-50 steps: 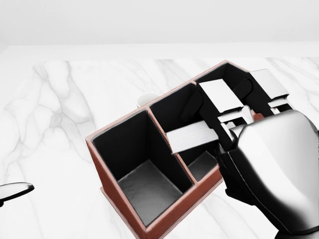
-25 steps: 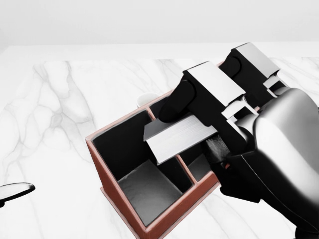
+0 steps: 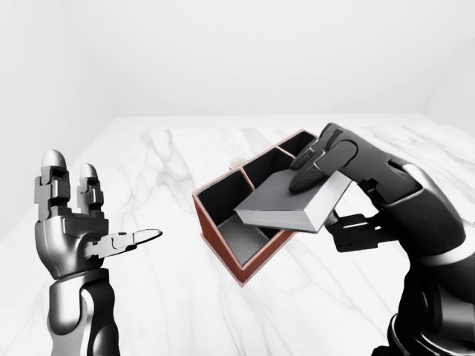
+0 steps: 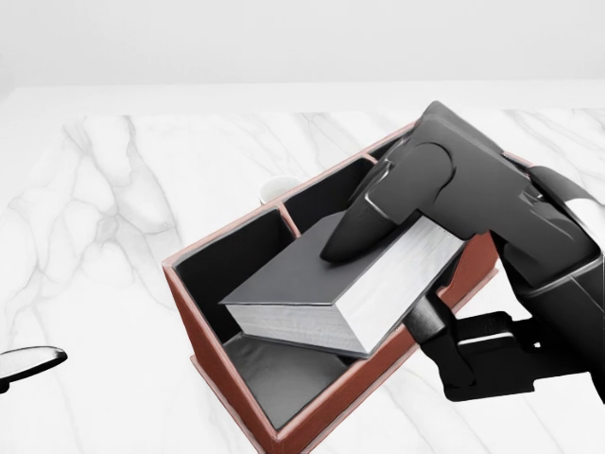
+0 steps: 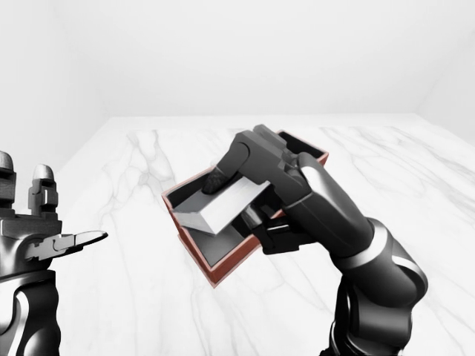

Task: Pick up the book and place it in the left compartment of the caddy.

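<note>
Grey book (image 4: 312, 279) gripped in my right hand (image 4: 444, 203), tilted over the caddy (image 4: 203, 364)
My fingers (image 4: 364, 222) press its cover from above, thumb beneath, and its lower corner hangs above the left compartment just below my hand; my left hand (image 3: 74, 226) stands well off to the side, fingers spread and holding nothing, over the marble table (image 4: 95, 236)

1. The worktop (image 4: 104, 218) is white marble with grey veins, and it fills most of the head view
2. A red-brown caddy (image 4: 312, 421) with dark compartments stands on it, turned at an angle
3. A small white round thing (image 4: 276, 189) sits on the worktop just beside the caddy's upper wall; what it is cannot be told
</note>
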`<state>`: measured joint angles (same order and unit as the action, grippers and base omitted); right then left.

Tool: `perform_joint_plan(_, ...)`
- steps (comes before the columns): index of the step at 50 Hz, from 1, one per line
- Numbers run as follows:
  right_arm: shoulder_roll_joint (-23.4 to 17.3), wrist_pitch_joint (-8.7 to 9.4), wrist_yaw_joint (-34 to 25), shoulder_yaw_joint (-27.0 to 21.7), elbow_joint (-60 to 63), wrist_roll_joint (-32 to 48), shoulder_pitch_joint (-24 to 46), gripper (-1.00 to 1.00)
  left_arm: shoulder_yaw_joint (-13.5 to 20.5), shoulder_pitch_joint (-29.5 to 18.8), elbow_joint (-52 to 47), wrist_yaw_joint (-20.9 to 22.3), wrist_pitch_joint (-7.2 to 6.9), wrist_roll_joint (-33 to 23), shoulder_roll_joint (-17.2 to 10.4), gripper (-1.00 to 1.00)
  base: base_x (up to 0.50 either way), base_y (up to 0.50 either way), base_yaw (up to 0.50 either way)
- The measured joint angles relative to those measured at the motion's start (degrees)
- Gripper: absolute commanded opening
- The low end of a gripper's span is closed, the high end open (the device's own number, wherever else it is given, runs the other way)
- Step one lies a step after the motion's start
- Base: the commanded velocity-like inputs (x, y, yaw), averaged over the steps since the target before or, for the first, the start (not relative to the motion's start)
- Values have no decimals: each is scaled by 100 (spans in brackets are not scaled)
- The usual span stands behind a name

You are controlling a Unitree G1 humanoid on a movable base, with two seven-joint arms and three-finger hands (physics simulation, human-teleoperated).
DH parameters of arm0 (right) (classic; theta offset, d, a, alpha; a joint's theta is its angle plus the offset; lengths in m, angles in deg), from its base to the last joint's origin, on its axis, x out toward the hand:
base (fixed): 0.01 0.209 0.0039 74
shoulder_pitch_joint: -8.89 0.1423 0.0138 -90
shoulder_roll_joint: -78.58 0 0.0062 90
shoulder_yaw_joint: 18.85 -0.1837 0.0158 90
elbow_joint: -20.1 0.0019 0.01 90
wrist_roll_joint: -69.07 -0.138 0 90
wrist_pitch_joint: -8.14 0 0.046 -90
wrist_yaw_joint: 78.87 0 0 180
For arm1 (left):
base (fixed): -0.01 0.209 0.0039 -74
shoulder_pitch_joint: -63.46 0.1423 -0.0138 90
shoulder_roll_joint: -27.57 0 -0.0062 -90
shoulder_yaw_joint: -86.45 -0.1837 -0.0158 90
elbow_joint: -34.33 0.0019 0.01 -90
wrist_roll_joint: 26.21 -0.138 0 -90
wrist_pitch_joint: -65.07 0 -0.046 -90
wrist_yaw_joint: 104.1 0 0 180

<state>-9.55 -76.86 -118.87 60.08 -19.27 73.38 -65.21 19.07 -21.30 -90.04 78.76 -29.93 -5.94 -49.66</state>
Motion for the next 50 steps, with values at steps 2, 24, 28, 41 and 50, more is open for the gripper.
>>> perform_joint_plan(2,-17,0,0,-35,-103,-203,-13,-100,-1,0,0,0,0,-2,1,100,0,0,0)
perform_joint_plan(24,-68,0,0,79,-1208,-1084,-217,-100,-42,12,10,2,0,-52,21,100,0,0,0)
perform_joint_plan(28,-35,0,0,200,-1445,-1003,-225,-100,-59,12,31,2,0,-71,26,100,0,0,0)
perform_joint_plan(41,89,0,0,597,-1884,-574,-202,-100,-75,19,50,1,0,-100,29,100,0,0,0)
perform_joint_plan(50,181,0,0,789,-2110,-216,-177,-100,-73,18,65,4,0,-108,28,100,0,0,0)
